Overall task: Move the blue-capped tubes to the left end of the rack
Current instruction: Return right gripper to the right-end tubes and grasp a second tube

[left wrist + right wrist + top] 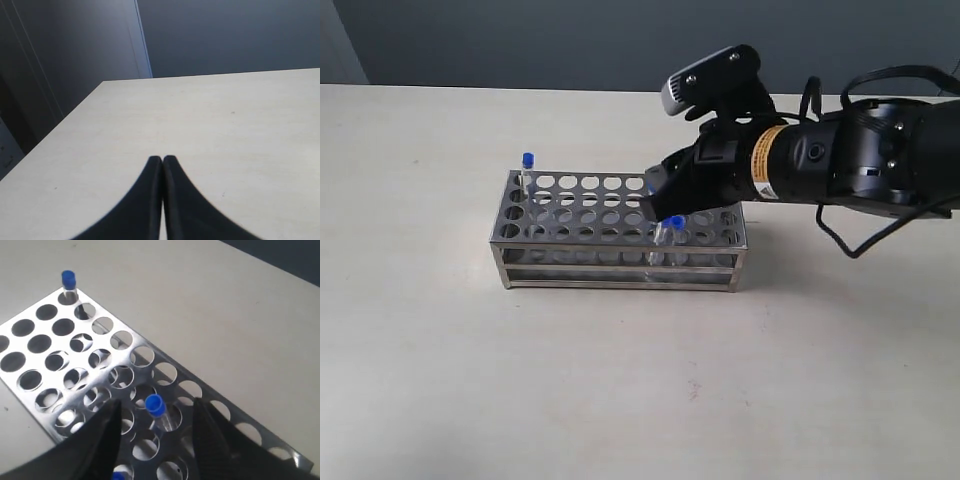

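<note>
The steel rack (580,215) stands mid-table, also filling the right wrist view (35,365). One blue-capped tube (527,160) stands in the rack's back left corner hole (68,280). A second blue-capped tube (155,406) stands tilted in a hole, and my right gripper (156,405) hangs open over it with a finger on either side, not touching. In the exterior view that gripper (662,205) hovers over the rack's right half. A third blue cap (676,222) shows near the front row (118,476). My left gripper (163,159) is shut on nothing, over bare table.
The pale table (470,380) stretches around the rack on all sides. The right arm's black body and cables (860,160) lie over the table right of the rack. A dark wall (520,40) stands behind the table.
</note>
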